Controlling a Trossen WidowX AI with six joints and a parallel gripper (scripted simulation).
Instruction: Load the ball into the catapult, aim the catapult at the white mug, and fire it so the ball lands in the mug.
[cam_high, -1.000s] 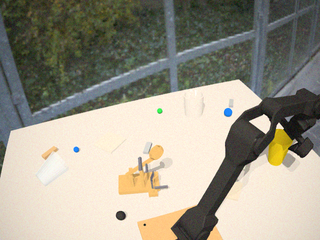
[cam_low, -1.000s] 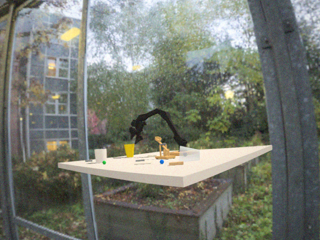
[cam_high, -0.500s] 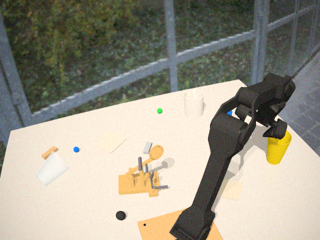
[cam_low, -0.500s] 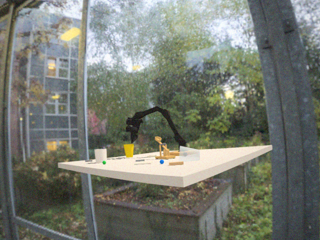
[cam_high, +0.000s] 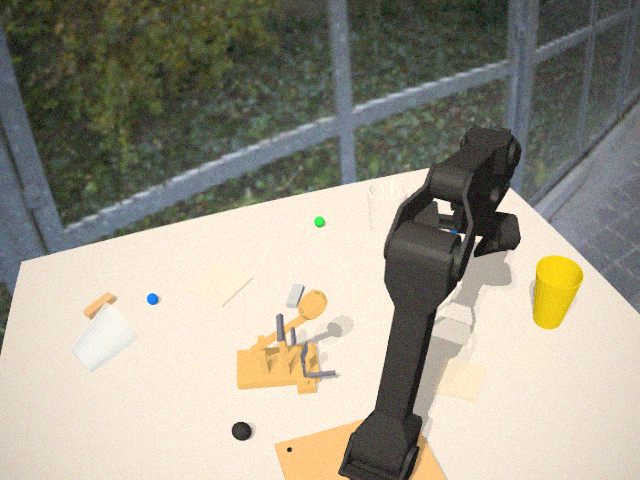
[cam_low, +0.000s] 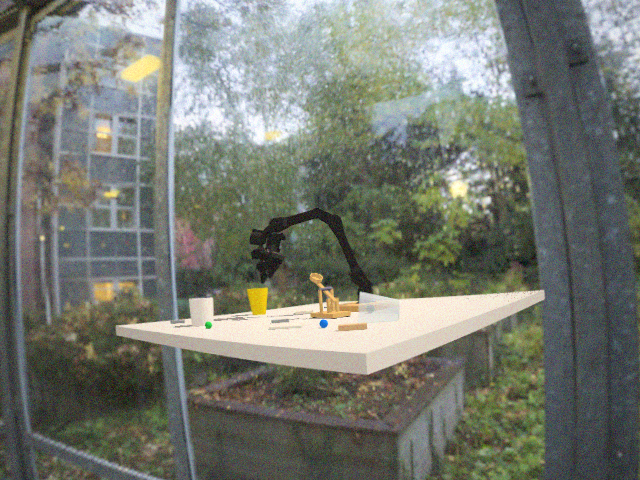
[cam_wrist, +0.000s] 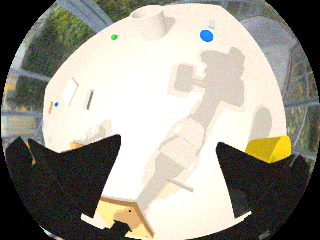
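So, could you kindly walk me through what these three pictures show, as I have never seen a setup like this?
They show one dark robot arm bolted to a pale table, seen from three cameras. One looks down from behind the arm, one stands far off to the side, and one sits on the wrist looking down past the fingers. The gripper is wide open and holds nothing, hanging well above the table. On the table stand a wooden catapult with an empty spoon, a white mug and a yellow cup. A clear cup lies tipped over. Small balls lie about: two blue, one green, one black.
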